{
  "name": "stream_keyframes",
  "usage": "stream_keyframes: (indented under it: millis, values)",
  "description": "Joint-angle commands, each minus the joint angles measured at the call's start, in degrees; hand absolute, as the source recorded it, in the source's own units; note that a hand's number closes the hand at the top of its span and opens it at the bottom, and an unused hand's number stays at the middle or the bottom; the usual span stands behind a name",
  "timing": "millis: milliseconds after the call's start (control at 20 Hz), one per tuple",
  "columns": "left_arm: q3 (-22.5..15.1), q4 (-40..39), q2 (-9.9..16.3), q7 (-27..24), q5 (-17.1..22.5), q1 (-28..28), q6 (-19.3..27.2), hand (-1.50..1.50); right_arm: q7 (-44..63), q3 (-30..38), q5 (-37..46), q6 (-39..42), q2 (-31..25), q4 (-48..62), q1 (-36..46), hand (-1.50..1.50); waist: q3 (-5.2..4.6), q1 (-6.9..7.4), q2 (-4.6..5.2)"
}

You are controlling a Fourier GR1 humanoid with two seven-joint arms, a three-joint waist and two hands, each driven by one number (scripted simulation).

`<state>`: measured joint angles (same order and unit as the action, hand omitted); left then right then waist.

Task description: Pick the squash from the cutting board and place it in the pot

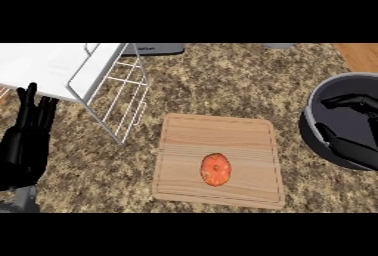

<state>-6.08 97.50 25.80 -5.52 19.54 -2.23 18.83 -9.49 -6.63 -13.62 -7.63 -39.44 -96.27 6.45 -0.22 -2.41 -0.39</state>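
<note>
The squash (215, 169), orange and oval, lies on the wooden cutting board (184, 135), a little below the board's middle. The dark grey pot (319, 90) stands at the right edge, partly cut off by it. My right hand (354, 147) shows black in front of the pot's inside. Its thumb and fingers are spread apart and hold nothing. It is well to the right of the squash. My left hand (26, 145) rests open at the left edge, fingers up, far from the board.
A white wire dish rack (122, 95) stands at the upper left, its corner close to the board's top left. A grey appliance base (155, 48) sits at the counter's back. Speckled counter (244, 80) lies between board and pot.
</note>
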Motion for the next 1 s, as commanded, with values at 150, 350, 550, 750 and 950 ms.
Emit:
stream_keyframes:
  millis: [150,350,550,750,950]
  values:
    - [-1.0,-4.19,-2.58,4.86,-0.05,-8.43,0.82,0.0,-20.66,-4.86,14.65,-5.76,3.55,-1.77,-15.71,-1.5,0.28,0.3,0.37]
    - [2.66,-8.95,-0.74,4.9,2.53,-11.51,-4.22,0.0,-16.02,-7.74,22.71,-8.53,2.08,-5.7,-18.19,-1.5,0.17,1.18,0.45]
    - [2.16,-10.54,-1.88,3.41,1.52,-11.17,-4.29,0.0,-1.49,-8.46,27.45,-5.27,-4.78,-14.61,-19.11,-1.5,0.04,0.96,0.46]
    - [-0.25,-9.02,-4.38,2.75,-0.48,-10.39,-2.45,0.0,10.1,-12.64,34.32,-0.26,-8.21,-18.15,-17.1,-1.5,0.01,1.61,0.53]
    - [1.12,-8.11,-3.3,6.48,-0.11,-12.05,-3.14,0.0,22.22,-17.31,38.43,4.16,-4.71,-24.27,-14.35,-1.5,0.14,2.05,0.43]
